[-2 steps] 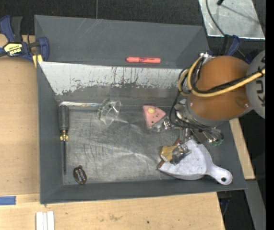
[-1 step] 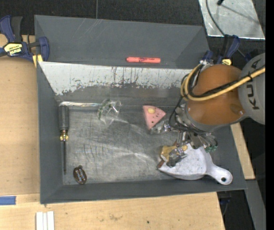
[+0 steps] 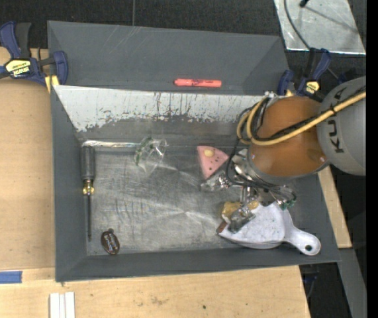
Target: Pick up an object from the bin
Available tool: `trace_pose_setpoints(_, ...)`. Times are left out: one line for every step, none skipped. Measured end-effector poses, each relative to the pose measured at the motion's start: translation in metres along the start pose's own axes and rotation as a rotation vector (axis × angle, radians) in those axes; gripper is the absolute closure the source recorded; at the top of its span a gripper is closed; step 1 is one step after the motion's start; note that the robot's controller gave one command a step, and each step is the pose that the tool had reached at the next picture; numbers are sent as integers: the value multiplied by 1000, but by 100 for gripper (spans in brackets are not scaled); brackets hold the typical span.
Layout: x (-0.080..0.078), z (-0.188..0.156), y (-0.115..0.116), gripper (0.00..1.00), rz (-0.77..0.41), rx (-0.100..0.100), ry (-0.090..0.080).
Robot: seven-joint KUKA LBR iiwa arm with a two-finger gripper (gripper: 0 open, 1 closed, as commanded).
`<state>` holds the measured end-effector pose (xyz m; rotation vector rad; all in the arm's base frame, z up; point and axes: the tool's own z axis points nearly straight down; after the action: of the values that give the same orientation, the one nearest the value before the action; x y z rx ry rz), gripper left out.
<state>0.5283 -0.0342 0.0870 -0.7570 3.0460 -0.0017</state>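
Observation:
My gripper (image 3: pixel 236 217) is down at the bin's front right, below the orange cover, and its tip rests over the left edge of a white flat paddle-shaped thing (image 3: pixel 270 228). The paddle's handle with a hole points to the right corner. A small yellowish bit (image 3: pixel 231 209) shows close by the gripper; I cannot tell whether it is held. A pink wedge (image 3: pixel 210 160) with a yellow dot lies just behind the gripper, apart from it.
A crumpled clear plastic piece (image 3: pixel 150 152) lies at the back middle. Along the left wall lies a long thin metal tool (image 3: pixel 87 187) with a brass collar. A small dark brown oval thing (image 3: pixel 110 242) sits in the front left corner.

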Motion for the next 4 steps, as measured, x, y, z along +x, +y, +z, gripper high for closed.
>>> trace_pose_setpoints(39, 10, 4, 100, 160, 5, -15)
trace_pose_setpoints(37, 12, 3, 0, 159, 8, -26)
trace_pose_setpoints(38, 11, 3, 100, 159, 8, -22)
trace_pose_setpoints(38, 12, 4, 0, 159, 6, -21)
